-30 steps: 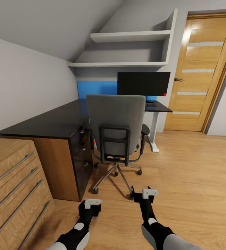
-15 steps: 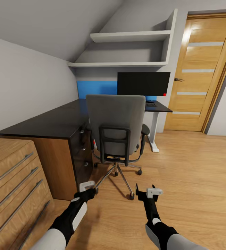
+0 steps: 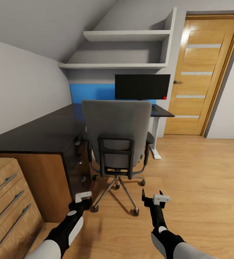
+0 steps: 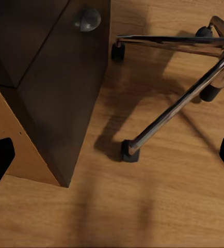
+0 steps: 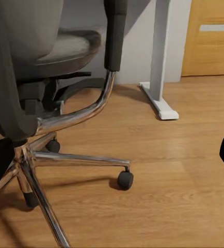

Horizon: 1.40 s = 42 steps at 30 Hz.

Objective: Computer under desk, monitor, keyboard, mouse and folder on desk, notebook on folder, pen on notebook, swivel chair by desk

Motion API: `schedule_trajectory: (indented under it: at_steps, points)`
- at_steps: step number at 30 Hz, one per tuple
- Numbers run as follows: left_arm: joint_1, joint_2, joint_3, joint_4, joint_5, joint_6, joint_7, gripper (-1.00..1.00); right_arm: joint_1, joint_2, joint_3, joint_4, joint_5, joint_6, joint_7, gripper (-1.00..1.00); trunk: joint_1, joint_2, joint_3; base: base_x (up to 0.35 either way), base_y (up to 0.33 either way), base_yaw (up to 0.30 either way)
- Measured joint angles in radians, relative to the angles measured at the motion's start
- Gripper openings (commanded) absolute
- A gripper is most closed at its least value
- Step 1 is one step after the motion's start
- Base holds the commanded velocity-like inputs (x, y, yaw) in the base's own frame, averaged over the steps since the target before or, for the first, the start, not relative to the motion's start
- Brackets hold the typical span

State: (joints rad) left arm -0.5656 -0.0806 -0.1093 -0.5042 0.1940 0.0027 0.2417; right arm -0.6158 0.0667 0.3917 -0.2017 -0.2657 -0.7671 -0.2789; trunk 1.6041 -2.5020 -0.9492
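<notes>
Swivel chair (image 3: 116, 135) backing onto the robot, pulled up to the black tabletop (image 3: 41, 131), monitor (image 3: 142, 86) upright at the far end, left gripper (image 3: 83, 200) beside a chrome leg, right gripper (image 3: 155, 199) near another, left wrist view showing a drawer knob (image 4: 88, 19), right wrist view the white desk leg (image 5: 158, 62), both jaws spread wide, empty.

Sloped grey walls; white shelves (image 3: 125, 35); wooden door (image 3: 203, 73); oak floor (image 3: 203, 187).

black arms, white wrist blocks
</notes>
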Motion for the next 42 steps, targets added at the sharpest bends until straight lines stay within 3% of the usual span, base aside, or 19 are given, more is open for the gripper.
schedule_trajectory:
  at_steps: [13, 25, 31, 42]
  points:
    - [0.000, -0.003, -0.045, 0.014, -0.007, -0.047, -0.002, 1.00, 0.000, -0.001, 0.000, 0.002, 0.001, 0.000, 0.000, 1.00, 0.000, 0.000, 0.000, 0.206, 0.001, 0.000]
    - [0.000, -0.007, -0.052, 0.016, -0.007, -0.050, -0.003, 1.00, 0.000, -0.002, 0.001, 0.002, 0.001, 0.001, 0.001, 1.00, 0.000, 0.000, 0.000, 0.303, 0.000, 0.000]
    - [0.000, -0.037, -0.080, 0.030, -0.005, -0.053, -0.002, 1.00, -0.001, 0.000, 0.003, 0.006, 0.004, 0.002, -0.003, 1.00, 0.000, 0.000, 0.000, 0.205, 0.000, 0.000]
    - [0.000, -0.047, -0.062, 0.029, -0.007, -0.054, -0.002, 1.00, 0.000, -0.015, -0.004, 0.018, -0.005, -0.002, -0.006, 1.00, 0.000, 0.000, 0.000, 0.274, 0.000, 0.000]
